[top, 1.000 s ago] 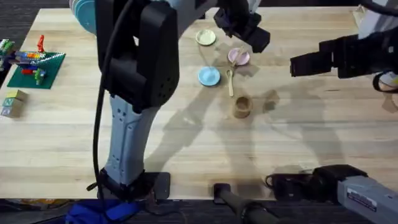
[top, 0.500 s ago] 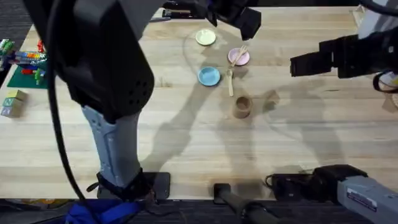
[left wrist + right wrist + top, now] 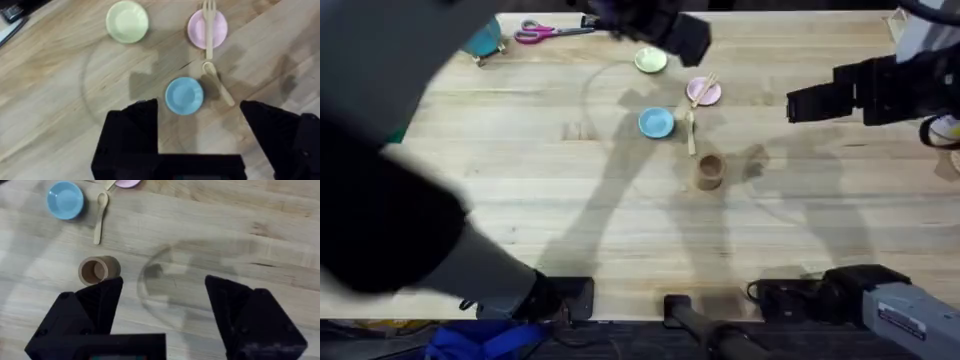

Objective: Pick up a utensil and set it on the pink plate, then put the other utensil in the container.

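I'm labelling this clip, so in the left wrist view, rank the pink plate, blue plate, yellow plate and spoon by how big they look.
1. Yellow plate
2. Pink plate and blue plate: look alike, no ranking.
3. Spoon: about as long as a plate is wide, but thin.

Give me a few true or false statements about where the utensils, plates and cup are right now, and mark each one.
1. The small pale wooden fork lies across the small round light-pink plate. True.
2. The small pale wooden spoon stands inside the small tan-brown cylindrical cup. False: it lies on the table between the blue plate and the cup.
3. The left pincer is open and holds nothing. True.
4. The pale yellow plate holds a utensil. False: it is bare.
5. The right pincer grips the cup. False: it is open, off the cup.
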Tool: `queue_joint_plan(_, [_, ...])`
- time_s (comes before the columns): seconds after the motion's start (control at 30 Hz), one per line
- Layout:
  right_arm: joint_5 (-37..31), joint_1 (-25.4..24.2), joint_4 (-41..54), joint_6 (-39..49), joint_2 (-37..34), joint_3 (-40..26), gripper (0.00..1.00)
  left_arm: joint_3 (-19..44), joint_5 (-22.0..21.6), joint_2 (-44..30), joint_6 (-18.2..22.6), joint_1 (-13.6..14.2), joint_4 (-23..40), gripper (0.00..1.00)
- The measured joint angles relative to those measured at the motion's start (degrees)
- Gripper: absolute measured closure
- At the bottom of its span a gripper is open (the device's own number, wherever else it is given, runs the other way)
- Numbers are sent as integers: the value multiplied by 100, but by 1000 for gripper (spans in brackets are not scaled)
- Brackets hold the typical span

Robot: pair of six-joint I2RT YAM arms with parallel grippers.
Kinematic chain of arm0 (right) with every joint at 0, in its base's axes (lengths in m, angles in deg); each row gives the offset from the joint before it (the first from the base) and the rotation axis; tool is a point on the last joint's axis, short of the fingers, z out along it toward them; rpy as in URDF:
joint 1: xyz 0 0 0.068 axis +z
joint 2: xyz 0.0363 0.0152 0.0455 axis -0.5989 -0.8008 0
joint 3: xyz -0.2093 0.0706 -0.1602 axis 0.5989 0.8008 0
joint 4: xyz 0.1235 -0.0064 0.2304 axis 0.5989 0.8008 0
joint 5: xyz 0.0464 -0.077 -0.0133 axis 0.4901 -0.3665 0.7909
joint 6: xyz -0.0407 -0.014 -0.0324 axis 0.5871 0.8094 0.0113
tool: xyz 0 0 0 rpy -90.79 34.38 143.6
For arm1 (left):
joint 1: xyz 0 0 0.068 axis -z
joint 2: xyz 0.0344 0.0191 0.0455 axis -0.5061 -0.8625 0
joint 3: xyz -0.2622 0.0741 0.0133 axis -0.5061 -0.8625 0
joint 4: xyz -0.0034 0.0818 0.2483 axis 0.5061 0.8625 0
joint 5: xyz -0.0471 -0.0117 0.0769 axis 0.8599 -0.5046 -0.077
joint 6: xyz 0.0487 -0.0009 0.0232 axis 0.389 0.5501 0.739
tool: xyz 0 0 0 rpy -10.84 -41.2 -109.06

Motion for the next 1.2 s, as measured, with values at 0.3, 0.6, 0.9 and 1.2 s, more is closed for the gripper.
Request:
queue_joint_plan(0.3, [2, 0, -68, -1, 0, 0, 3, -2219, -60, 1963, -109, -697, -402, 4])
queue_joint_plan(0.6, [2, 0, -237, -340, -130, -20, 4, -3516, -60, 3666, -134, -1203, -246, 5])
queue_joint_plan(0.9, [0, 212, -505, -564, -970, -26, 3, -3854, -60, 4788, -219, -1325, 44, 5])
queue_joint_plan(1.2, [-306, 975, -772, -738, -1540, -63, 4, -3854, -56, 4797, -237, -1325, 138, 5])
